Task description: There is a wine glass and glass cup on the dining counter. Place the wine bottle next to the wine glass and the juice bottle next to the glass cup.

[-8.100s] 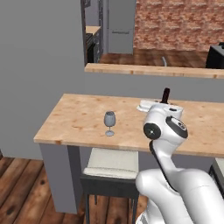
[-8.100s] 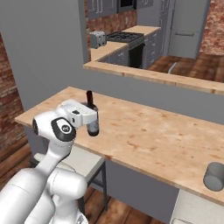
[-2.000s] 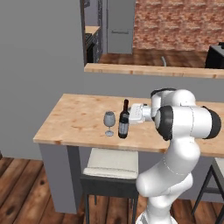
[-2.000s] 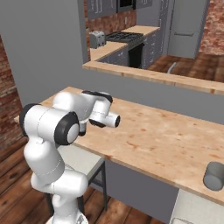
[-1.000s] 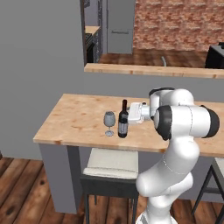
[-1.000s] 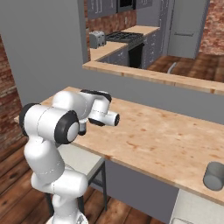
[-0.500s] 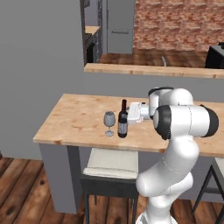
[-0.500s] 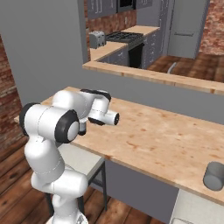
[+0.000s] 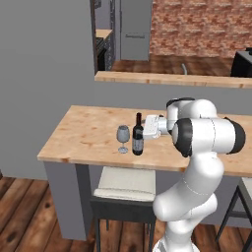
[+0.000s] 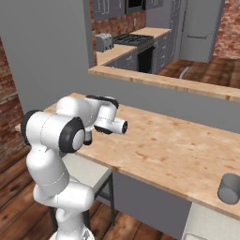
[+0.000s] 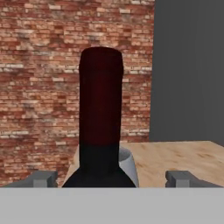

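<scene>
On the dining counter (image 9: 88, 135), the wine bottle (image 9: 138, 138) stands beside the wine glass (image 9: 123, 136).

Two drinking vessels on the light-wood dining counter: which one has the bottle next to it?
The small clear stemmed wine glass: the slim dark wine bottle stands upright just beside it. The stemless grey glass cup sits alone, far along the dining counter.

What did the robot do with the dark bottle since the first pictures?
It carried the slim dark wine bottle leftward across the light-wood dining counter and stood it beside the clear stemmed wine glass. The gripper has just opened, its fingers apart either side. The glass stayed put.
</scene>
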Available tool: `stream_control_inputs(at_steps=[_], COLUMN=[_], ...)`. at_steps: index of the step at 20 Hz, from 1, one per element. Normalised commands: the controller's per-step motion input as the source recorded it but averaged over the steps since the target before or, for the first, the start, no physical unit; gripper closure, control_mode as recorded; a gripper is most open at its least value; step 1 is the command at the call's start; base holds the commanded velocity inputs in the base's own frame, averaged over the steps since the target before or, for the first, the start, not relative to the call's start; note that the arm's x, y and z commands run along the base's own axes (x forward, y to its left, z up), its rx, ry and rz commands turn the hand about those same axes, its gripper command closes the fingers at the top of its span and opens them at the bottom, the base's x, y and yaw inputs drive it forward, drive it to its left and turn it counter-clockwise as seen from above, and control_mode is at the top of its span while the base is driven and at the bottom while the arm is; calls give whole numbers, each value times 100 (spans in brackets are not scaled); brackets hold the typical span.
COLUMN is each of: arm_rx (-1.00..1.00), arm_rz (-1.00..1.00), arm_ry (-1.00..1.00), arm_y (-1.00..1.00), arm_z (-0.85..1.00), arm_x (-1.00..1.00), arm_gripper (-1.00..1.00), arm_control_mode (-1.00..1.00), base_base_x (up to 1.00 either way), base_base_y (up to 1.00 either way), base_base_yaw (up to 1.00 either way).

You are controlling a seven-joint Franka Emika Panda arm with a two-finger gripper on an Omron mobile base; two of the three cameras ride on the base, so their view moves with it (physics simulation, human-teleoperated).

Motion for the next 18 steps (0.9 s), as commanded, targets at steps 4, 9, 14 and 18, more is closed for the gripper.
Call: stream_control_inputs(at_steps=[4,9,14,18], arm_rx=[0,0,0,0], arm_rz=[0,0,0,0], arm_ry=[0,0,0,0], arm_y=[0,0,-1,-3], arm_z=[-4,0,0,0], arm_x=[2,7,3,0], arm_gripper=[-100,-100,-100,-100], arm_control_mode=[-100,-100,-100,-100], base_base_x=[0,0,0,0], base_base_y=[0,0,0,0], base_base_yaw=[0,0,0,0])
